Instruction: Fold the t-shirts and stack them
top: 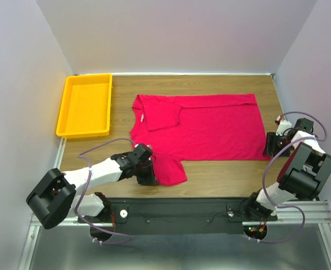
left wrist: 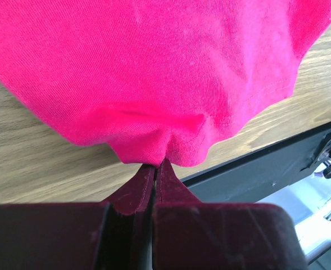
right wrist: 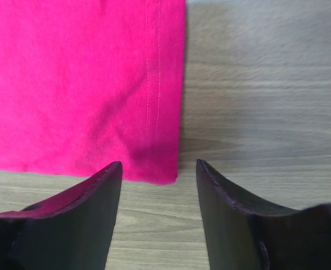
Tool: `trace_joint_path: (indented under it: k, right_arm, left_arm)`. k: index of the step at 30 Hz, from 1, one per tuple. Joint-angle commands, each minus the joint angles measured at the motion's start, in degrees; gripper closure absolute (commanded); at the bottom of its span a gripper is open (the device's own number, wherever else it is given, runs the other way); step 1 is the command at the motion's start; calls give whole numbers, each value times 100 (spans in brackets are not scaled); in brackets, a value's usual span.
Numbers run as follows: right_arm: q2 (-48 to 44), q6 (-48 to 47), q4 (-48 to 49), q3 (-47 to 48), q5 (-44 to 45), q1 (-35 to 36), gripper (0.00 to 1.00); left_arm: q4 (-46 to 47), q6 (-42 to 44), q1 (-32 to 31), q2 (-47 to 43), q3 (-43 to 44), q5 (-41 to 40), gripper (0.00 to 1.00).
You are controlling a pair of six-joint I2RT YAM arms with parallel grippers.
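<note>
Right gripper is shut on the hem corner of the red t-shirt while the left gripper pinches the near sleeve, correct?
Not quite. The right wrist view shows the right gripper open, its jaws standing apart on either side of the hem corner of the red t-shirt, not shut on it. The rest holds: the left gripper is shut on the near sleeve.

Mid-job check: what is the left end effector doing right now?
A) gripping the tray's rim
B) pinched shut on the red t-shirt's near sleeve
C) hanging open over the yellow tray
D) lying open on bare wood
B: in the left wrist view the left end effector has its jaws closed on a bunched bit of the t-shirt, and the top view places that grip at the near sleeve.
</note>
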Motion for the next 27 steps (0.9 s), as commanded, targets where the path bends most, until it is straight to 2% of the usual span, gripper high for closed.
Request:
trace_joint_path:
  k: [1, 9, 20, 27]
  right_arm:
    - [-23, -78, 183, -47, 89, -33, 44]
    - [302, 107, 385, 32, 107, -41, 58]
    - [198, 45, 359, -301, 177, -59, 62]
    - [3, 19, 245, -539, 134, -59, 72]
  left_arm:
    - [-99, 170, -4, -32, -67, 33, 100]
    - [-266, 266, -3, -41, 83, -11, 100]
    - [-258, 319, -3, 64, 162, 6, 100]
    - [-258, 336, -3, 29, 188, -11, 100]
